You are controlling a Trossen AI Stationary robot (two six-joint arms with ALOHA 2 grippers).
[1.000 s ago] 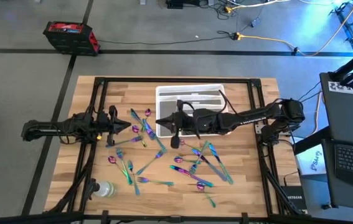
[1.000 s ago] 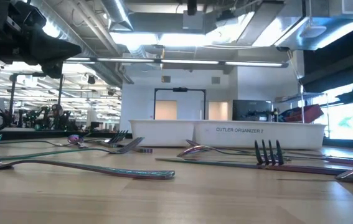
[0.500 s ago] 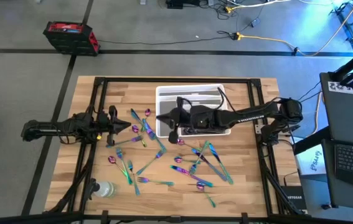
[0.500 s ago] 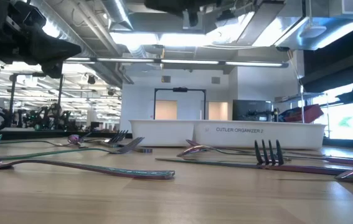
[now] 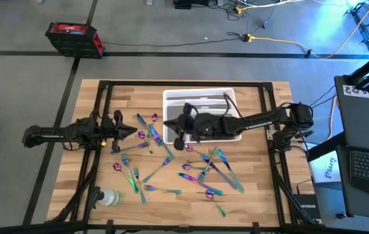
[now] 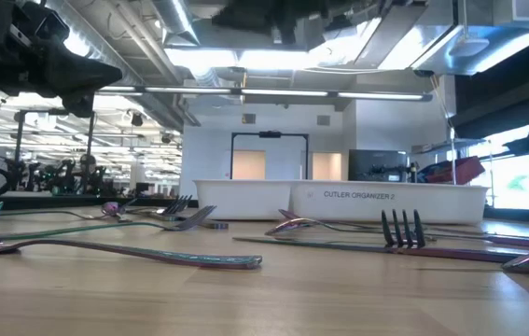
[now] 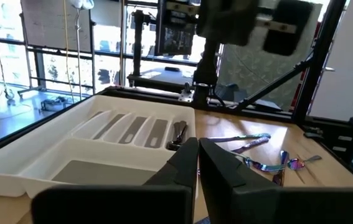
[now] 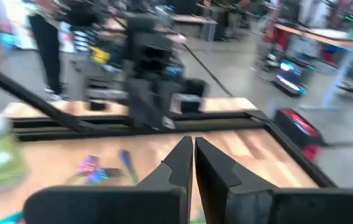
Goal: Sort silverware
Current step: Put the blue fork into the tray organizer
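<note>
The iridescent silverware [image 5: 160, 158] lies scattered flat on the wooden table, in front of the white tray [image 5: 200, 96]; forks and spoons show close up in the low view [image 6: 133, 248]. Some dark pieces rest inside a tray slot [image 7: 177, 133]. My right gripper [image 5: 170, 124] hovers above the tray's near-left corner, shut and holding nothing [image 8: 193, 158]. My left gripper [image 5: 134, 130] waits at the table's left, shut and pointing toward the tray [image 7: 198, 163].
A clear plastic bottle [image 5: 109, 197] lies at the near-left corner. The tray's wall [image 6: 339, 201] stands behind the pieces. Black frame rails run along the table's edges [image 5: 106, 110]. Bare wood shows at the far-left corner and along the right edge.
My right gripper has drawn back a little toward the far edge, over the tray's near-left part, staying shut. The silverware and my left arm have kept still.
</note>
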